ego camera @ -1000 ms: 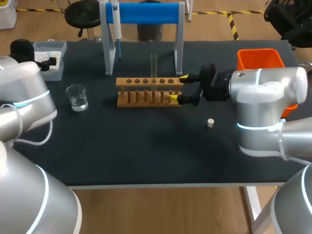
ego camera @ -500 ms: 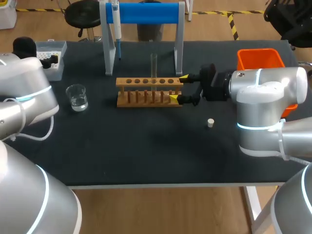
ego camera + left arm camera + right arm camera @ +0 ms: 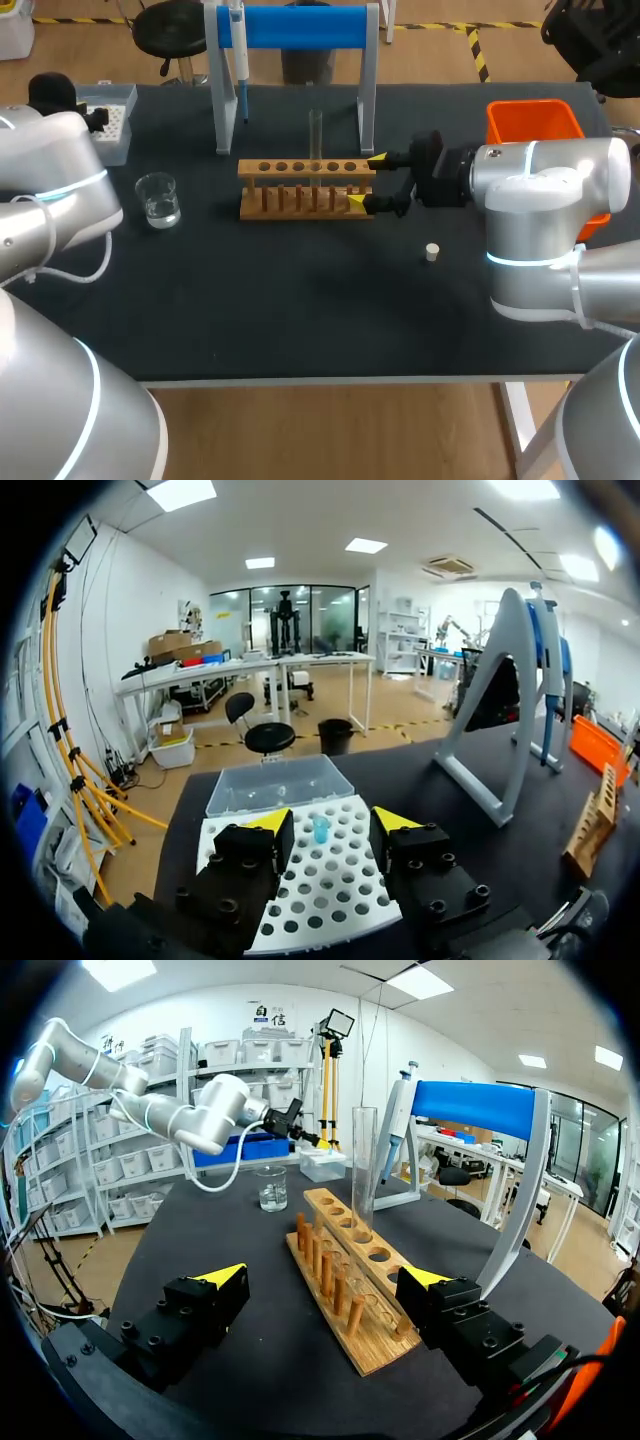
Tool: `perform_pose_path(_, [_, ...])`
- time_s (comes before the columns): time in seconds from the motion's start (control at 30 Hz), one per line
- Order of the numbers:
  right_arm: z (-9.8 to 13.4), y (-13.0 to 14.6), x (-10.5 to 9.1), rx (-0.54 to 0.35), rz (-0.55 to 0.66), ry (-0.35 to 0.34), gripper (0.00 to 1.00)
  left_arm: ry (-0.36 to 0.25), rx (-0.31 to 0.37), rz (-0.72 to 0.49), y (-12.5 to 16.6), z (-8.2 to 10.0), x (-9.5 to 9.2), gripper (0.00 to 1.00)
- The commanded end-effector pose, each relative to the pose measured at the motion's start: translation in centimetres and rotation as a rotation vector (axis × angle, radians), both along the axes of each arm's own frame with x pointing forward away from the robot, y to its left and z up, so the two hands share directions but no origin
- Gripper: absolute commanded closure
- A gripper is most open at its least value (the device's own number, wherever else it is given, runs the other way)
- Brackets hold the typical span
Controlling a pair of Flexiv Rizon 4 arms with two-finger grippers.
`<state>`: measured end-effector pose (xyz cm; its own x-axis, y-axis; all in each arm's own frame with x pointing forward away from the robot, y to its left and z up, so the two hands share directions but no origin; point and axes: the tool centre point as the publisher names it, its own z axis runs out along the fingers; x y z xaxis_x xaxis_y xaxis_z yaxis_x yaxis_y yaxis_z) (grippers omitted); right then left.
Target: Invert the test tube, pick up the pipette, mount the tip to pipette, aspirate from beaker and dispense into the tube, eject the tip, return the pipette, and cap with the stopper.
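A wooden rack (image 3: 305,188) stands mid-table with a clear test tube (image 3: 316,132) upright in it. My right gripper (image 3: 372,182) is open, one finger on each side of the rack's right end (image 3: 345,1285), touching nothing; the tube (image 3: 364,1172) is ahead of it. The pipette (image 3: 240,58) hangs on the blue stand (image 3: 300,28). My left gripper (image 3: 322,825) hovers open over the white tip box (image 3: 300,895), with a blue tip (image 3: 320,828) between its fingers, untouched. The beaker (image 3: 158,198) is at the left and the stopper (image 3: 432,252) lies right of the rack.
An orange bin (image 3: 535,122) stands at the table's right edge behind my right arm. The tip box (image 3: 112,122) has its clear lid (image 3: 275,783) folded back at the far left corner. The stand's grey legs (image 3: 497,705) are beside the box.
My left arm has moved in over the tip box and its fingers have drawn closer together. The right arm, rack and tube have not moved.
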<state>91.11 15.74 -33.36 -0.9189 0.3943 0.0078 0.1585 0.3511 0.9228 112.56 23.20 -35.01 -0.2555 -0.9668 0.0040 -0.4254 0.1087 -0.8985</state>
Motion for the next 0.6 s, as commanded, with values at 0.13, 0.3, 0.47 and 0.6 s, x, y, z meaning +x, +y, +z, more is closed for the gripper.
perform_pose_path(0.13, [-0.1, 0.0, -0.1, 0.001, -0.004, -0.003, 0.0, 0.002, 0.001, -0.005, 0.2, -0.3, 1.0, 0.53])
perform_pose_path(0.3, [-0.1, 0.0, -0.1, 0.001, -0.004, -0.003, 0.0, 0.005, 0.004, -0.008, 0.4, -0.3, 1.4, 0.53])
perform_pose_path(0.47, [-0.1, 0.0, -0.1, 0.001, -0.004, -0.003, 0.0, 0.01, 0.004, -0.01, 0.5, -0.6, 1.6, 0.53])
perform_pose_path(0.6, [-0.1, 0.0, -0.1, 0.001, -0.004, -0.003, 0.0, 0.015, 0.005, -0.013, 0.5, -0.8, 1.7, 0.55])
